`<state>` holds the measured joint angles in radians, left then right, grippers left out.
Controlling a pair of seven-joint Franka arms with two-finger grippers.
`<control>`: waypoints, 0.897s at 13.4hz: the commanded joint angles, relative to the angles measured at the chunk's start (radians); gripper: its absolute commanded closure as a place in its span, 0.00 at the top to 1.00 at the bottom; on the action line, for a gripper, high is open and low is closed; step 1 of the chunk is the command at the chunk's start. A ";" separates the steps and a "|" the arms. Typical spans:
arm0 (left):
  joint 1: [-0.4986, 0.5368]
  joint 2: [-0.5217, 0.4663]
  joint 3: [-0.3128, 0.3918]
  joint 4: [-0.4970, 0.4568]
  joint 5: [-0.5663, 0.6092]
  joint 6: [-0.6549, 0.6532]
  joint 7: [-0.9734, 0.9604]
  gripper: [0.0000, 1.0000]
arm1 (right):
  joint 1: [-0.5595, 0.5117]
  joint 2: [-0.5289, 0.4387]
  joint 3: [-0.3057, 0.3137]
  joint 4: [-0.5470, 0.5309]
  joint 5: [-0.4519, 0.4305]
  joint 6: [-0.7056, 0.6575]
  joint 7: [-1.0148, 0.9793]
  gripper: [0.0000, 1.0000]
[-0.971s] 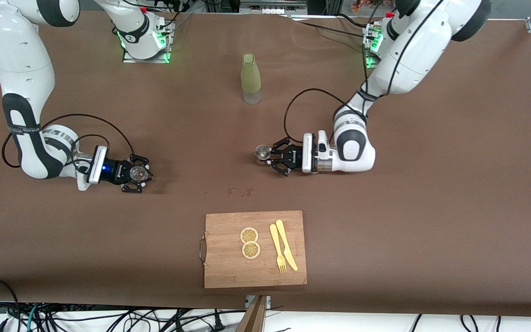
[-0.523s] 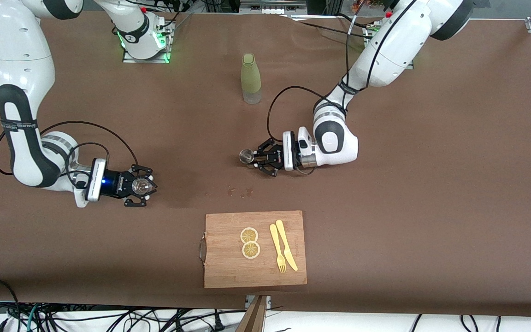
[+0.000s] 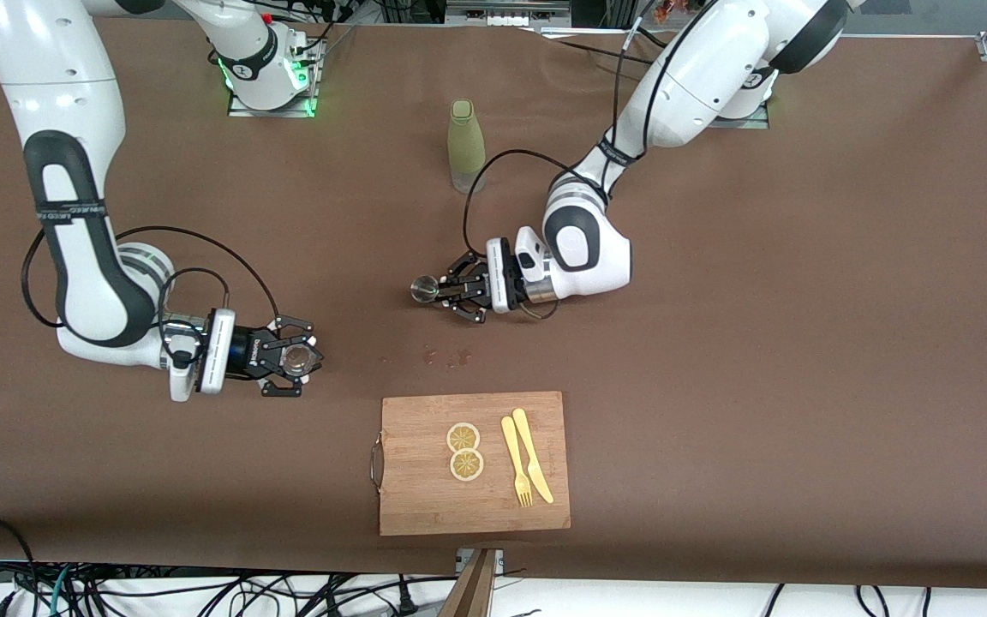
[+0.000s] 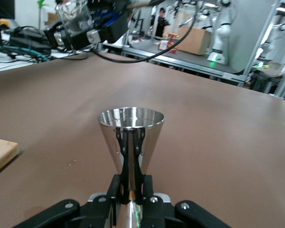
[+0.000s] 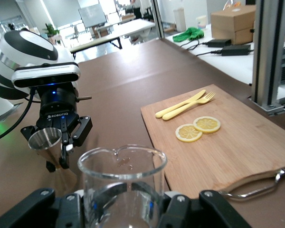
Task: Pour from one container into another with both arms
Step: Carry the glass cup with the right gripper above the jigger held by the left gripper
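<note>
A: The jigger (image 3: 422,289) is upright in the left gripper (image 3: 451,291), its narrow waist pinched between the fingers, up over bare table (image 3: 802,343) near the middle. The glass (image 3: 294,360) sits clamped in the right gripper (image 3: 288,364), toward the right arm's end of the table. The two are well apart.

B: So the pour is not yet begun, I'd judge. What worries you?

A: The grip on the jigger. Smooth metal held at its thinnest part could twist in the fingers once it tilts, and the contents would go on the table.

B: There are wet spots (image 3: 446,356) on the table, between the jigger and the cutting board (image 3: 425,506).

A: Right. The glass mouth is small too, so if the rims don't line up closely, the stream misses. The right wrist view shows the glass has a small lip, which helps little.

B: Anything in the way?

A: The green bottle (image 3: 466,146) stands near the left arm's cable loop; a wide swing could tip it. The lemon slices (image 3: 463,451), the fork (image 3: 515,463) and the knife (image 3: 532,454) on the board lie nearer the camera, out of reach.
</note>
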<state>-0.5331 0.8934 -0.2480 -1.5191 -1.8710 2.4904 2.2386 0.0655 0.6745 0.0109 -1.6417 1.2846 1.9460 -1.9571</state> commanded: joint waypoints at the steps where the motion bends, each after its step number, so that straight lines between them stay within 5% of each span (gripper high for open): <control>1: -0.057 0.044 0.018 0.112 -0.036 0.056 -0.066 0.00 | 0.046 -0.030 0.001 -0.007 -0.042 0.047 0.067 0.00; 12: -0.142 0.121 0.042 0.276 -0.025 0.165 -0.194 0.00 | 0.060 -0.131 0.021 -0.050 -0.267 0.040 0.072 0.00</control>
<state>-0.6527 0.9788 -0.2231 -1.3058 -1.8710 2.6401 2.0538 0.1339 0.5930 0.0225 -1.6528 1.0586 1.9908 -1.8972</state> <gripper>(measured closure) 0.789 0.868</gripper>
